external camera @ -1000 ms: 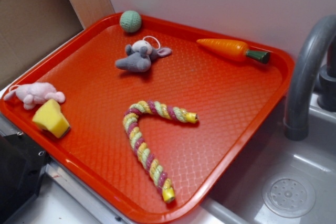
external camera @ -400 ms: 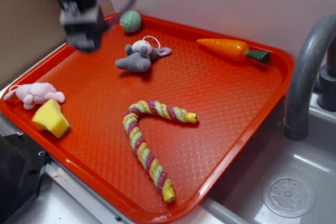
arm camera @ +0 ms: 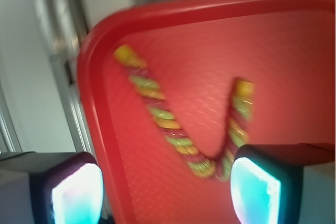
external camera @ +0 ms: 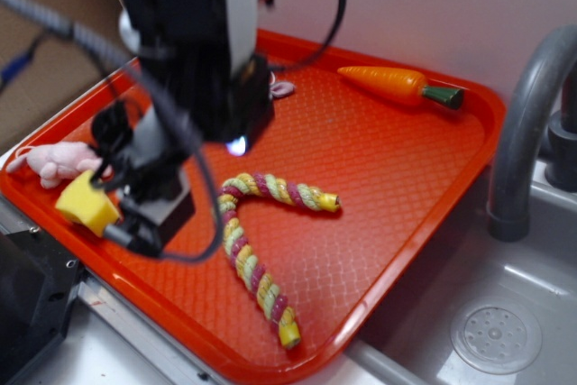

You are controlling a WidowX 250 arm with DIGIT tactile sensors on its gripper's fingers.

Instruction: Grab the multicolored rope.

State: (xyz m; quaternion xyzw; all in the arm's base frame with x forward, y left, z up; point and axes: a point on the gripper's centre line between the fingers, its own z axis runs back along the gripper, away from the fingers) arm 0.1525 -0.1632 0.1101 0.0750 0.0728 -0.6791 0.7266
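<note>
Now tool (arm camera: 165,190) beside multicolored rope (external camera: 261,245)

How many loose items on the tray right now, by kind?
Visible now; the arm may hide more.
Rope toys: 1, multicolored rope
Toy carrots: 1, carrot
Plush toys: 2, pink plush and grey plush
Yellow wedges: 1, yellow block
Total: 5, all on the red tray

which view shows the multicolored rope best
The exterior view: the multicolored rope lies sharp and nearly whole on the red tray, only its bend edged by the arm. The wrist view shows it blurred, bend partly behind a finger.
</note>
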